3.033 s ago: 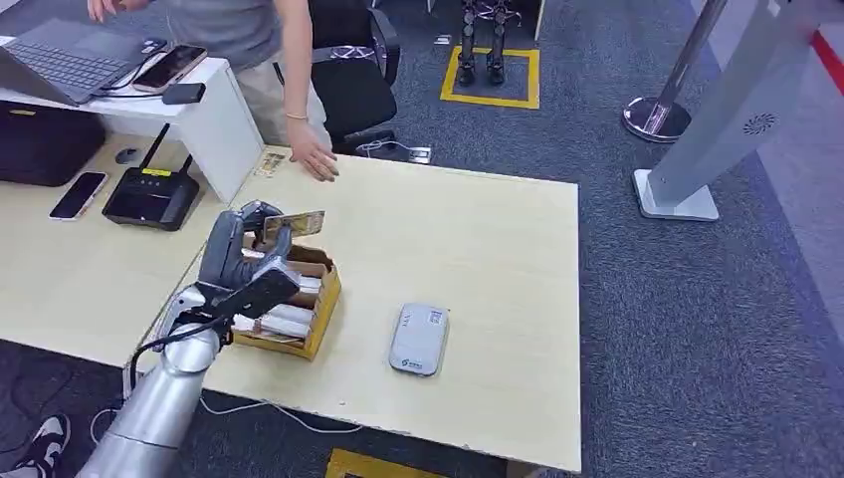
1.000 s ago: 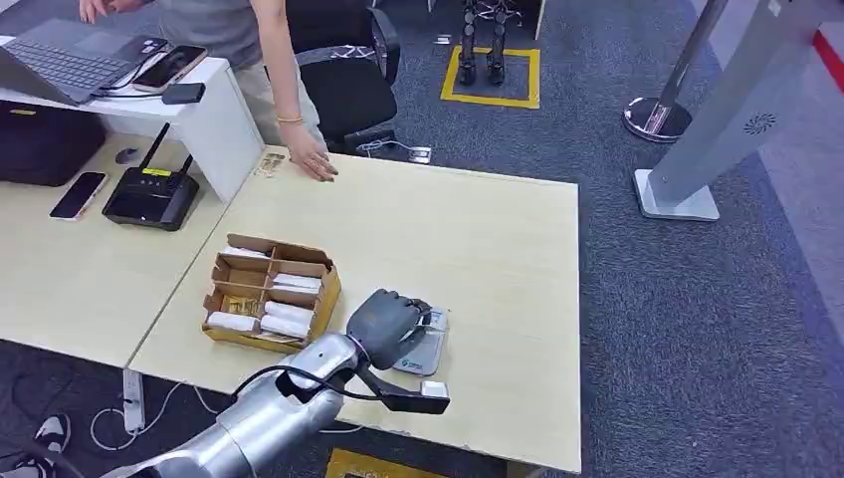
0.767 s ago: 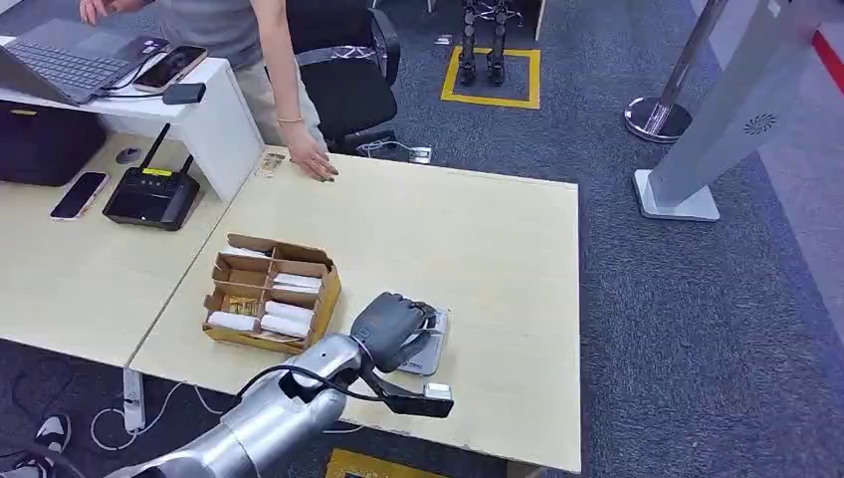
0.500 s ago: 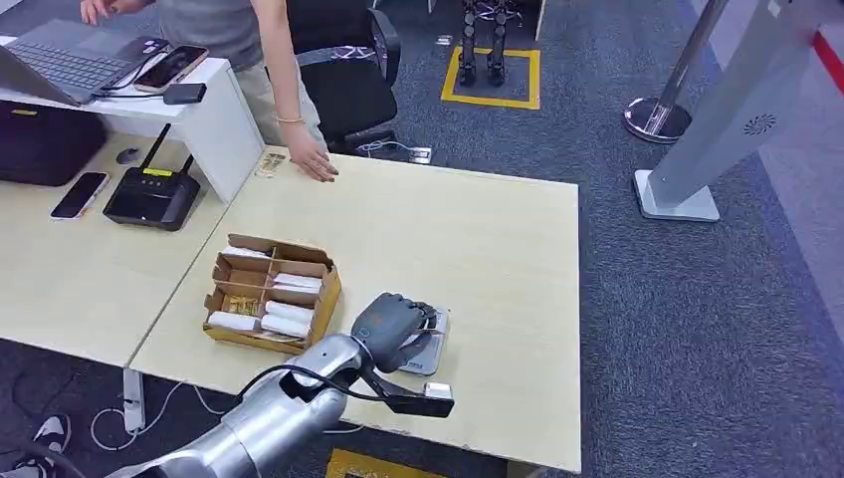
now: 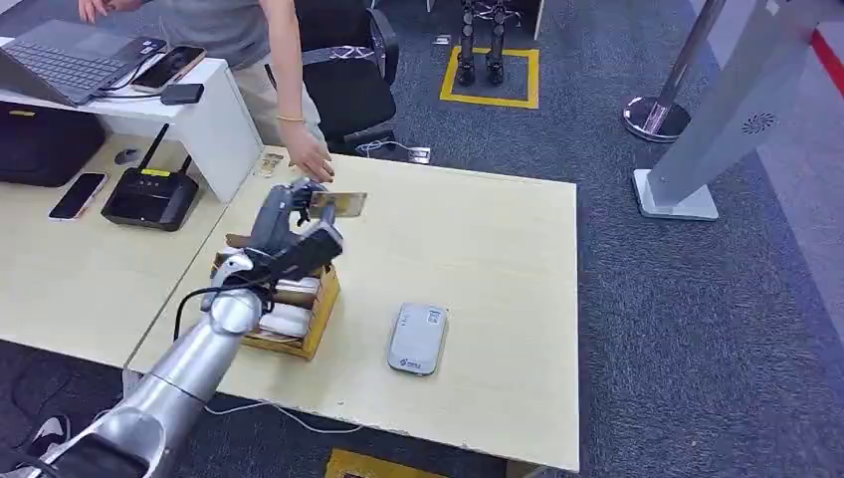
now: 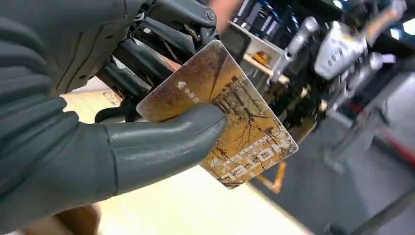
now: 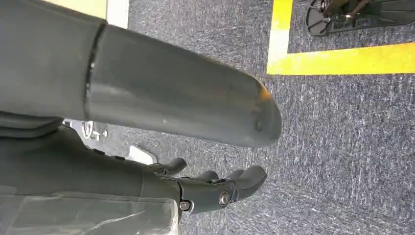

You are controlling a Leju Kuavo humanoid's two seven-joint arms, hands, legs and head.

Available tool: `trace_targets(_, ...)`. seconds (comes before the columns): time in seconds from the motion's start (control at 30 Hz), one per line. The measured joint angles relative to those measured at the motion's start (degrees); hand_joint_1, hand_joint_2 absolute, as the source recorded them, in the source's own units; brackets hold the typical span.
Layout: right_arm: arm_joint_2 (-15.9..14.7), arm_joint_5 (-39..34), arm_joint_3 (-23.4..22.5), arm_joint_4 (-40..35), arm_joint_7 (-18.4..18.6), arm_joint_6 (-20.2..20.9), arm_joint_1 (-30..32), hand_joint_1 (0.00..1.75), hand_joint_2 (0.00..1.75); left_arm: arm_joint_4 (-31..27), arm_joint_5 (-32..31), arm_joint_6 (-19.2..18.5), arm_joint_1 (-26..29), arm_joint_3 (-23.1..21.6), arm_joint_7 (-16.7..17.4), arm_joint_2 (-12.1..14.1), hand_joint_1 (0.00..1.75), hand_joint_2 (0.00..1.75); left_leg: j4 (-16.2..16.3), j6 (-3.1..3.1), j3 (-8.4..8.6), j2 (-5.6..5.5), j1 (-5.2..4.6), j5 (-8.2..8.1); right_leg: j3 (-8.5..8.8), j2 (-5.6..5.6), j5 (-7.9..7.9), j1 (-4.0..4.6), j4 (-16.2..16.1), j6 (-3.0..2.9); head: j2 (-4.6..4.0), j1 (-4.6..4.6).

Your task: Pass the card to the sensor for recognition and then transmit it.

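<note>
Nearest, the grey sensor [image 5: 418, 340] is lying flat on the table [image 5: 478, 249]. Farther back, the left hand [image 5: 289, 221] is pinching the card [image 5: 337, 203] above the cardboard box [image 5: 320, 299], while a person's hand [image 5: 311, 159] is resting on the far edge. The right hand [image 7: 215, 188] is hanging over carpet, fingers loosely apart, holding nothing.

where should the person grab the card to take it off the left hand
By the free end of the card, beyond the thumb. The left hand pinches it near one short edge, thumb on one face and fingers behind, so come from the far side and pinch both faces.
</note>
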Motion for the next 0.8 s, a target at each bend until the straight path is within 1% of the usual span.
trace_targets(0.03, 0.0, 0.2, 0.0, 0.0, 0.2, 0.0, 0.0, 0.0, 0.0, 0.1, 4.2, -1.6, -0.3, 2.9, -1.0, 0.3, 1.75, 1.75, 0.0, 0.0, 0.0, 0.0, 0.0, 0.0, 0.0, 0.0, 0.0, 0.0, 0.0, 0.0, 0.0, 0.02)
trace_targets(0.1, 0.1, 0.6, 0.0, -0.2, 0.3, 0.0, 0.0, 0.0, 0.0, 0.6, 9.7, -3.3, -0.8, 7.8, -2.3, 0.8, 1.75, 1.75, 0.0, 0.0, -0.01, 0.0, 0.0, 0.0, 0.0, 0.01, 0.0, 0.0, 0.0, 0.0, 0.0, 0.02)
trace_targets(0.2, 0.3, 1.1, 0.0, -0.2, 0.5, 0.0, 0.0, 0.0, 0.0, 1.5, 12.7, -4.3, -1.1, 12.9, -3.1, 1.9, 1.75, 1.75, 0.0, 0.0, -0.02, -0.01, -0.01, 0.0, 0.0, 0.01, 0.0, -0.01, 0.0, 0.0, 0.0, 0.0)
trace_targets(0.3, 0.4, 1.4, 0.0, -0.4, 0.7, 0.0, -0.2, 0.0, 0.0, 3.0, 13.8, -4.6, -1.2, 16.4, -3.2, 3.1, 1.75, 1.75, 0.0, 0.0, -0.03, -0.02, -0.02, 0.0, -0.01, 0.0, 0.0, -0.01, 0.0, 0.0, 0.0, 0.0)
trace_targets(0.43, 0.5, 1.6, 0.0, -0.4, 0.7, 0.0, -0.2, 0.0, 0.0, 4.0, 13.8, -4.7, -1.2, 18.5, -3.2, 3.7, 1.75, 1.75, 0.0, 0.0, -0.04, -0.03, -0.03, 0.0, -0.01, -0.03, 0.0, -0.02, 0.0, 0.01, 0.0, 0.02)
trace_targets(0.7, 0.6, 1.7, 0.0, -0.5, 0.7, 0.0, -0.3, 0.0, 0.0, 5.2, 13.8, -4.3, -1.3, 19.7, -3.2, 4.2, 1.75, 1.75, 0.0, 0.0, -0.04, -0.04, -0.03, 0.0, 0.01, -0.03, 0.0, -0.03, 0.0, 0.01, 0.0, 0.0)
trace_targets(0.8, 0.7, 2.2, 0.0, -0.5, 0.7, 0.1, -0.4, 0.0, 0.0, 6.4, 14.1, -4.0, -1.6, 20.6, -2.9, 5.2, 1.75, 1.75, 0.0, 0.0, -0.04, 0.02, -0.02, 0.0, -0.02, 0.03, 0.0, -0.02, 0.0, 0.0, 0.0, 0.0)
